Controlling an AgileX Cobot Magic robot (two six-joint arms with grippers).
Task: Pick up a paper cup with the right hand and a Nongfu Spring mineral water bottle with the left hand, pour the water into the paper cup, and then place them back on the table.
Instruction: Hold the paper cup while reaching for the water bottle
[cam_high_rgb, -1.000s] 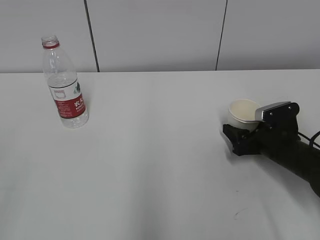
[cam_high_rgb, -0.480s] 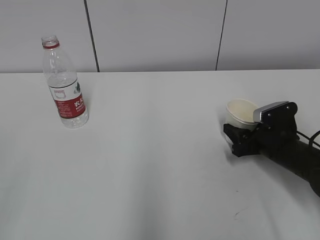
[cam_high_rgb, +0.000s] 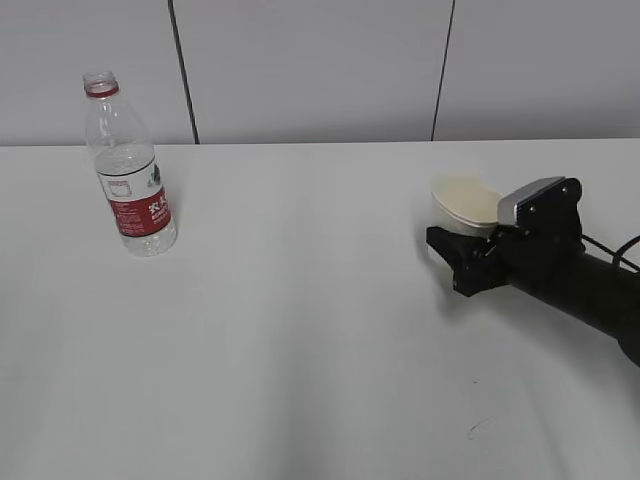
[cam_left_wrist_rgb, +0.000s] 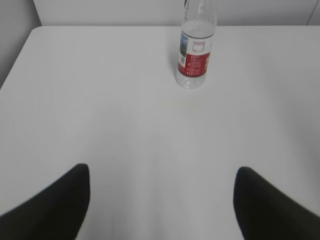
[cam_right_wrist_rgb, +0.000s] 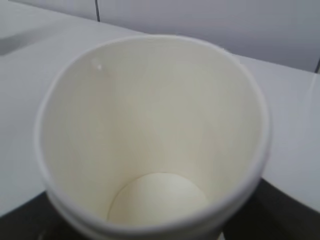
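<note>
Right gripper (cam_high_rgb: 458, 262) around tapered paper cup (cam_high_rgb: 465, 203)

My exterior camera looks down at a slant across the table (cam_high_rgb: 300, 330) toward the far wall. My left wrist camera sits well back, facing the far bottle (cam_left_wrist_rgb: 195, 55), which the exterior view also shows at far left. My right wrist camera is close above the cup (cam_right_wrist_rgb: 150, 135), looking into it; the exterior view shows it at right.
</note>
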